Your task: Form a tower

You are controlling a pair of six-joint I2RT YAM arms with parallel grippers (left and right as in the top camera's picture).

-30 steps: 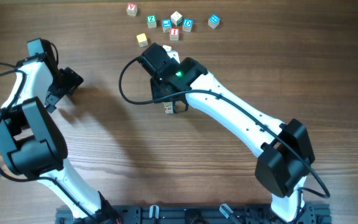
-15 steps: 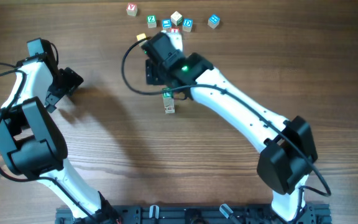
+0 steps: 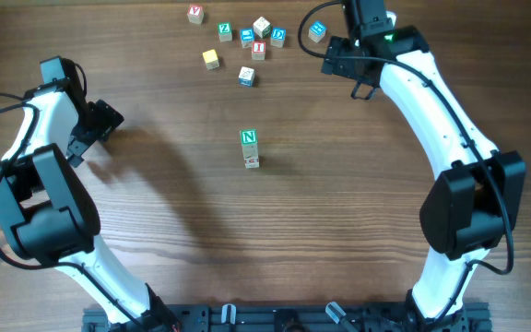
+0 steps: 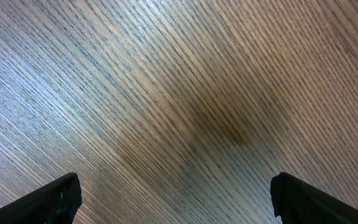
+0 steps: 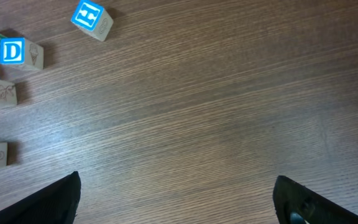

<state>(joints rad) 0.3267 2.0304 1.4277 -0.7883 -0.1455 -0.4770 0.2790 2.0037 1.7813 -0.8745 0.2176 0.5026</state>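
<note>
Wooden tower (image 3: 250, 149), green N on top, stands mid-scene, well apart from both arms; the right gripper (image 5: 176, 190) hovers wide open and empty near the loose cubes (image 5: 20, 54), the left gripper (image 4: 174, 190) is open over bare table (image 4: 179, 74), so next probably comes fetching another cube and stacking it squarely.

1. Overhead view: looks straight down from high above the worktop (image 3: 155, 231), taking in the whole scene.
2. Left wrist view: faces down, close to the wood grain, with the left pincer (image 4: 176, 196) tips at the lower corners.
3. Right wrist view: faces down, close; shares the blue "D" cube (image 5: 12, 51) with the overhead view.
</note>
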